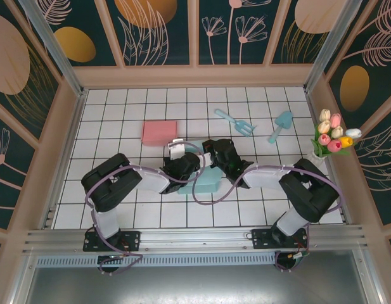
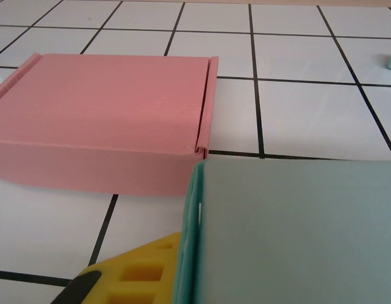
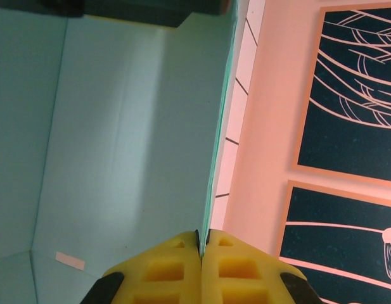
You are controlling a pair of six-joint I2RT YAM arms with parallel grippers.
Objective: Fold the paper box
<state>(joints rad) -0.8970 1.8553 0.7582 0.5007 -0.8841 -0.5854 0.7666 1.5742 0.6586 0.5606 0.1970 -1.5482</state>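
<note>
Teal paper box (image 1: 206,182) sits near the middle of the table (image 1: 113,107), somewhat toward the near edge, between the tips of both arms.

Note on the right gripper (image 3: 200,243): its yellow fingers (image 3: 163,269) are pressed together, and the thin edge of one upright box wall is pinched between them with no gap visible. The wall's inner face shows at the left of the right wrist view, with a small pale strip (image 3: 70,260) near its lower fold.

Note on the left gripper (image 1: 185,168): in its wrist view one yellow finger (image 2: 141,269) lies against the outer face of a teal wall. The second finger is hidden behind that wall, so how far the jaws stand apart cannot be told.

From above, the dark bodies of both grippers cover much of the box, and its flaps and overall shape are hard to make out.

Pink box (image 1: 160,132) lies closed behind the teal one, toward the far left corner and apart from it.
</note>
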